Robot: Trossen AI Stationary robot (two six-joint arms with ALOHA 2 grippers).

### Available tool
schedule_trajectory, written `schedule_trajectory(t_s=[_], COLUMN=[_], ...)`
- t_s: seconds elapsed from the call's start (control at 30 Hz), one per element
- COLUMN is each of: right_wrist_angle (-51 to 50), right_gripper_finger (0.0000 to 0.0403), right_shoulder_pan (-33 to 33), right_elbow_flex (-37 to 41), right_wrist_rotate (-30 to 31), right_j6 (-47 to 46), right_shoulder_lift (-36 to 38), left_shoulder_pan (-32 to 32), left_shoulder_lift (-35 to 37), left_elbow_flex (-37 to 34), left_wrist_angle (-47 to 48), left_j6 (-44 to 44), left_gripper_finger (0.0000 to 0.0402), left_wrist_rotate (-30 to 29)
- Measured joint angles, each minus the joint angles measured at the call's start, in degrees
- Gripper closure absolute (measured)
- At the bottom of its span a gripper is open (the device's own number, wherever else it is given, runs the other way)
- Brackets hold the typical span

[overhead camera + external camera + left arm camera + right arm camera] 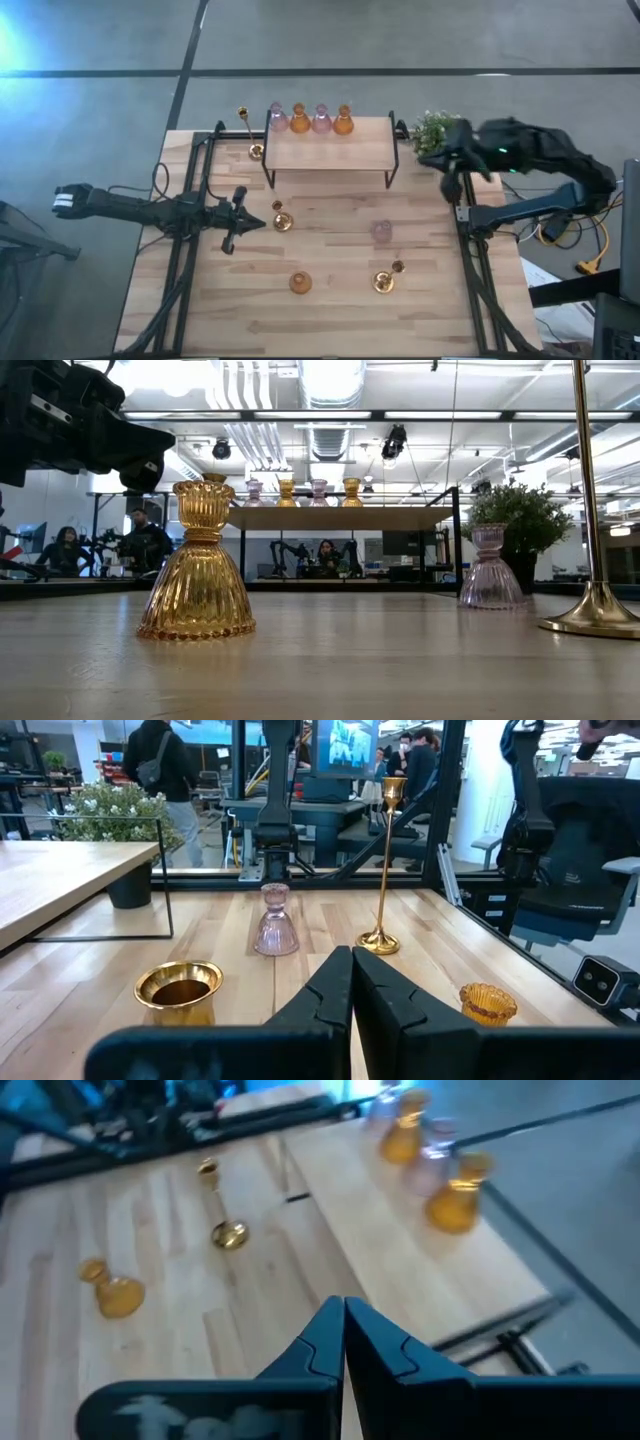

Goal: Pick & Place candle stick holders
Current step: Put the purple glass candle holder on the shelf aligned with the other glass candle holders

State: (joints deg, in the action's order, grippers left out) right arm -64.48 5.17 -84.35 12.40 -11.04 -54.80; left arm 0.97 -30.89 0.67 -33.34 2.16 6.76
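Nearest: amber holder [197,563] stood upright on table [330,320].
Left gripper [262,222]: clenched, empty, gold candlestick [281,222] just beyond its tip.
Right gripper [343,1342]: clenched, empty, beside shelf [330,152].

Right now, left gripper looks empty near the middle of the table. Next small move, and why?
Probably open the left gripper and ease it toward the gold candlestick just ahead. Its fingers are shut on nothing, and that piece is the nearest one still on the table. Four glass holders already stand on the raised shelf. The right gripper moves by the plant.
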Motion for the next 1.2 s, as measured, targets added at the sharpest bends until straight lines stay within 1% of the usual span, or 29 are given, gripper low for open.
schedule_trajectory(t_s=[0.1,0.27,0.37,0.53,0.67,0.83,1.0,1.2], right_wrist_angle=[0.0,1.2,3.2,9.5,17.1,26.3,28.5,30.5], right_gripper_finger=[0.0395,0.0395,0.0395,0.0395,0.0395,0.0395,0.0395,0.0395], right_shoulder_pan=[-2.0,-3.5,-3.8,-3.8,-4.2,-7.0,-10.4,-15.3], right_elbow_flex=[4.2,12.7,18.0,26.3,32.1,39.5,47.2,56.1], right_wrist_rotate=[3.9,4.2,1.8,-2.4,-5.1,-7.7,-7.7,-5.1], right_j6=[-3.2,-6.4,-6.9,-8.5,-10.4,-12.2,-17.8,-26.2], right_shoulder_lift=[5.4,12.0,14.9,19.4,22.1,24.6,27.6,33.2], left_shoulder_pan=[0.0,0.0,0.0,0.0,0.0,0.0,0.0,0.0], left_shoulder_lift=[0.0,0.0,0.0,0.0,0.0,0.0,0.0,0.0], left_elbow_flex=[0.0,0.0,0.0,0.0,0.0,0.0,0.0,0.0], left_wrist_angle=[0.0,0.0,0.0,0.0,0.0,0.0,0.0,0.0], left_j6=[0.0,0.0,0.0,0.0,0.0,0.0,0.0,0.0], left_gripper_finger=[0.0388,0.0388,0.0388,0.0388,0.0388,0.0388,0.0388,0.0388], left_wrist_rotate=[0.0,0.0,0.0,0.0,0.0,0.0,0.0,0.0])
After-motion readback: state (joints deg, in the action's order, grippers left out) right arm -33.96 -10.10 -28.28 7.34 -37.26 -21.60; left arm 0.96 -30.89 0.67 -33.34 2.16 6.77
